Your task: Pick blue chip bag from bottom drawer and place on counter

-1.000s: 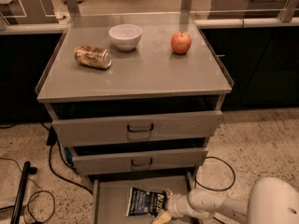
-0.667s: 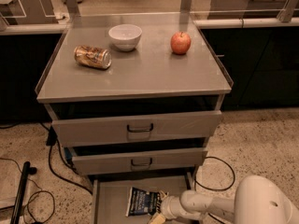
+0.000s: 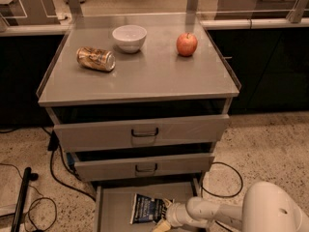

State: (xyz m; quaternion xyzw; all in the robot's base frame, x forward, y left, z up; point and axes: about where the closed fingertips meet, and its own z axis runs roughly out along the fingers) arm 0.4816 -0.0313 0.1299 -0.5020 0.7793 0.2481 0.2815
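The blue chip bag (image 3: 146,209) lies flat on the floor of the pulled-out bottom drawer (image 3: 115,202), near its middle. My gripper (image 3: 165,214) reaches in from the right, low in the drawer, at the bag's right edge. Its tan fingers are spread open, one by the bag's upper right corner and one by its lower right corner. The bag still rests on the drawer floor. The counter (image 3: 145,79) is the flat grey cabinet top above.
On the counter are a dented gold can (image 3: 95,59) at the left, a white bowl (image 3: 129,36) at the back and a red apple (image 3: 187,44) at the right. Two upper drawers (image 3: 140,132) stand slightly open above the bottom one. Black cables (image 3: 58,175) lie on the floor at the left.
My arm has pushed further left into the drawer, bringing the gripper up against the bag's right edge. The bag has not moved.
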